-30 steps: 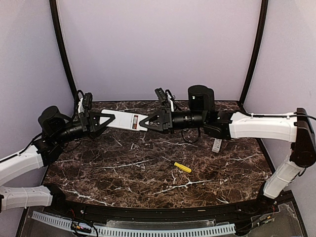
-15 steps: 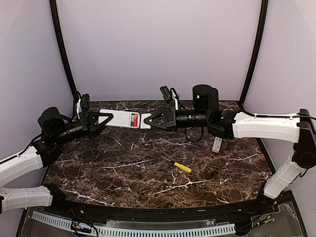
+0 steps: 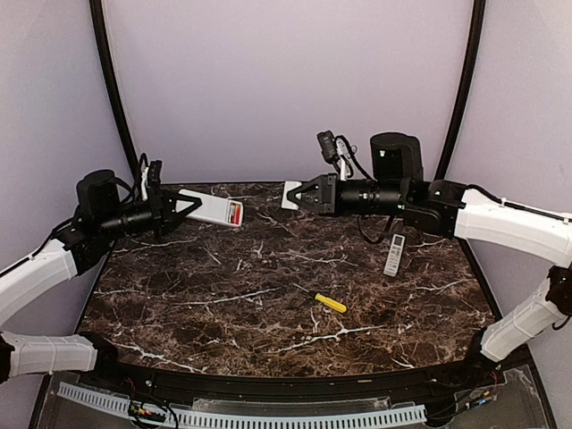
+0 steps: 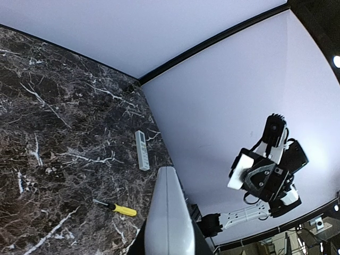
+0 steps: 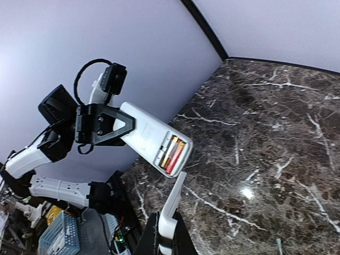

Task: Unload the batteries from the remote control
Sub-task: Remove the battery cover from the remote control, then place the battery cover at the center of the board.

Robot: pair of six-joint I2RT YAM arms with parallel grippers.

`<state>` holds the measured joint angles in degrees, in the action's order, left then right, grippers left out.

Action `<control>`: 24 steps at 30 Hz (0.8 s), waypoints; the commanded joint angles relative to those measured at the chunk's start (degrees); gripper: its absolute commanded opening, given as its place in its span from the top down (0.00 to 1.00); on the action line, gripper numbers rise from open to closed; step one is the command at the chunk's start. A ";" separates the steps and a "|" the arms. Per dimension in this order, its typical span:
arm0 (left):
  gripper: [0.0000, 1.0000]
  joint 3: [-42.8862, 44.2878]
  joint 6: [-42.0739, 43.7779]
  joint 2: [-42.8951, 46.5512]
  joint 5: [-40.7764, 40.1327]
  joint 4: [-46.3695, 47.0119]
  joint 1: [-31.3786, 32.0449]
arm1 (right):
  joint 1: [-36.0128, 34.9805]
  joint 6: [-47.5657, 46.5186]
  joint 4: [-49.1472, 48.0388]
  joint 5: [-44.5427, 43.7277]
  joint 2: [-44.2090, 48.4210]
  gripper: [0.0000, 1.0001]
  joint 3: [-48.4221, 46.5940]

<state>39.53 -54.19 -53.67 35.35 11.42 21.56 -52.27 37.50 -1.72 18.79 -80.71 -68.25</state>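
Note:
My left gripper (image 3: 190, 206) is shut on the white remote control (image 3: 211, 207) and holds it above the table's back left. The remote's far end is uncovered, and the red batteries (image 3: 236, 213) lie in the open compartment (image 5: 171, 151). My right gripper (image 3: 301, 195) is shut on the flat white back cover (image 3: 290, 195), held in the air apart from the remote. In the right wrist view the cover (image 5: 173, 207) rises from my jaws just below the batteries. In the left wrist view the held remote shows only its smooth face (image 4: 167, 212).
A second slim remote (image 3: 393, 255) lies on the marble table (image 3: 179, 304) at the right, under the right arm. A yellow-handled screwdriver (image 3: 331, 303) lies near the table's middle. Purple walls close in the back and sides.
The right gripper has drawn back to the right with the back cover, which has come off the remote. The left gripper has pulled the remote left. The batteries now show.

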 commanded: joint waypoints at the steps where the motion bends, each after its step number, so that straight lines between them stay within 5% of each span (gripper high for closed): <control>1: 1.00 7.30 11.44 -5.97 7.73 -9.58 -2.83 | 2.28 -10.51 18.82 -16.07 -1.65 1.00 -6.67; 7: 1.00 16.61 29.88 -14.64 10.48 -18.39 -3.14 | 7.75 -12.97 31.37 -26.77 -7.62 1.00 -13.08; 13: 1.00 17.13 34.91 -17.80 11.79 -15.05 -4.40 | 11.46 -13.61 34.94 -36.88 -13.05 1.00 -13.70; 24: 1.00 20.26 41.99 -14.70 7.00 -23.58 -5.65 | 19.50 -16.63 44.46 -41.42 -30.55 1.00 -23.21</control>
<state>58.24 -16.64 -71.31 43.88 -8.93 16.12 -34.96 23.00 37.39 -18.57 -107.66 -87.64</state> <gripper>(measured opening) 0.178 0.041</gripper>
